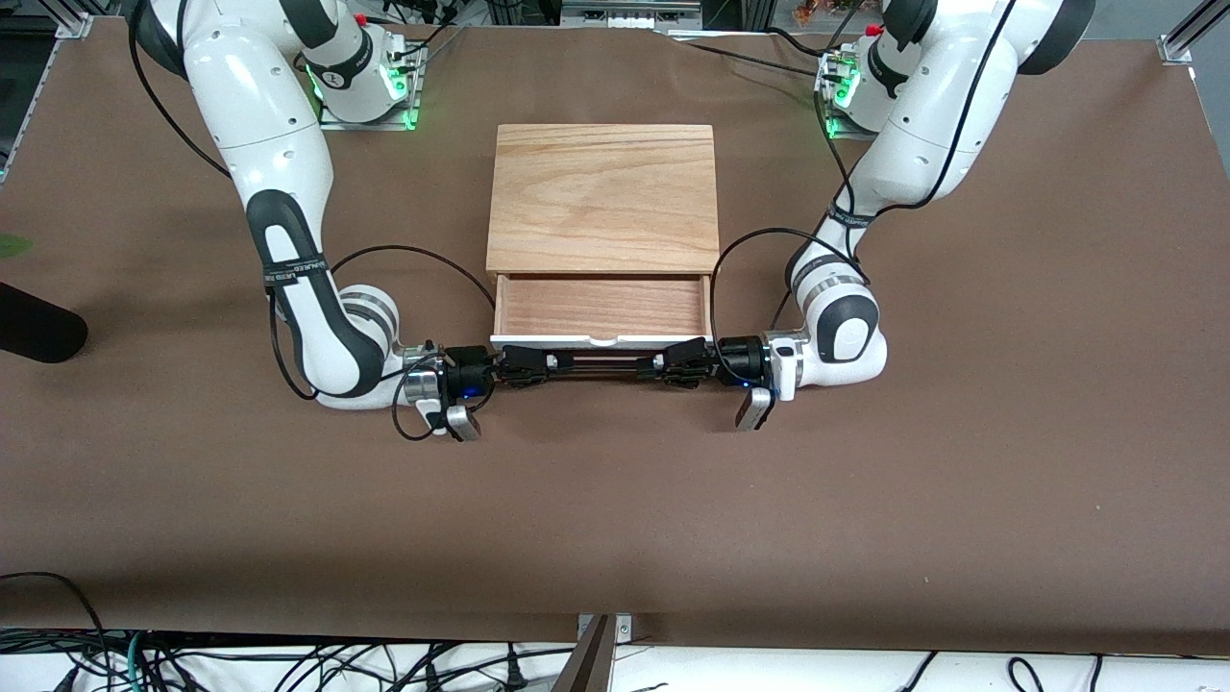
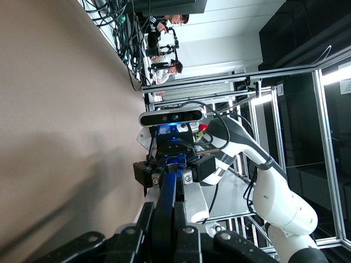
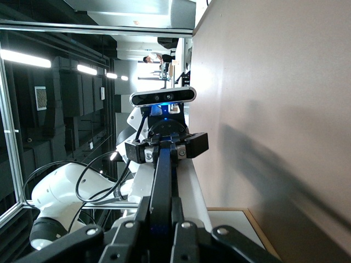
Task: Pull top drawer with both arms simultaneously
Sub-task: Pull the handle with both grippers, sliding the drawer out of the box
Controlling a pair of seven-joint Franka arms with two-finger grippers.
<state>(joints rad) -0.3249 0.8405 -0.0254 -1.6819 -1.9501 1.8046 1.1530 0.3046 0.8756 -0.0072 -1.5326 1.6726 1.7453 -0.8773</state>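
The top drawer (image 1: pixel 601 305) stands partly pulled out from under the cabinet's wooden lid (image 1: pixel 603 197), its light wood floor showing. Its white front panel (image 1: pixel 538 340) faces the front camera, with the black bar handle (image 1: pixel 601 362) along it. My right gripper (image 1: pixel 524 366) is shut on the handle's end toward the right arm. My left gripper (image 1: pixel 675 363) is shut on the end toward the left arm. In the left wrist view my left gripper (image 2: pixel 163 205) clamps the handle (image 2: pixel 171 186). In the right wrist view my right gripper (image 3: pixel 160 200) clamps the handle (image 3: pixel 163 170).
The cabinet stands mid-table on the brown tabletop (image 1: pixel 615 500). A black rounded object (image 1: pixel 38 329) lies at the table's edge toward the right arm's end. Loose cables hang along the edge nearest the front camera (image 1: pixel 288 663). The arms' green-lit bases (image 1: pixel 394 91) flank the cabinet.
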